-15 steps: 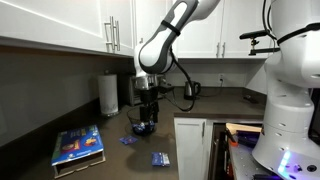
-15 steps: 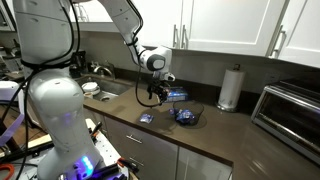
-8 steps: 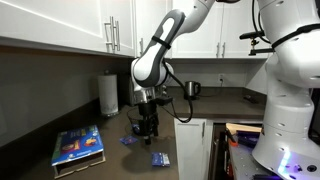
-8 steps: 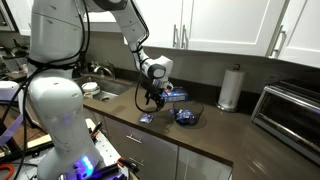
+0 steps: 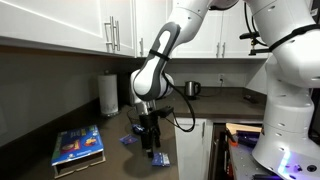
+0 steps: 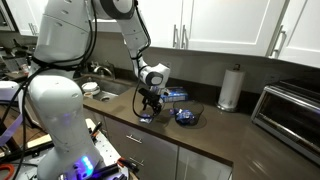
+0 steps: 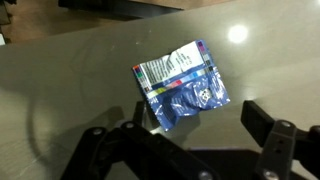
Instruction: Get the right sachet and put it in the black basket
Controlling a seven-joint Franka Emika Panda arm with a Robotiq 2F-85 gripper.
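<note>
Right sachet (image 7: 181, 86) under parted jaws

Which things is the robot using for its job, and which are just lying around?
For the job: right sachet, black basket, gripper with open jaws.
Just lying about: blue box, paper towel roll, toaster oven, darker sachet.

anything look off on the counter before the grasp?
Minor only: in the wrist view the blue sachet lies flat but skewed, diagonal to the open gripper, and its lower-left edge looks crumpled. No spill visible; the black basket sits upright.
</note>
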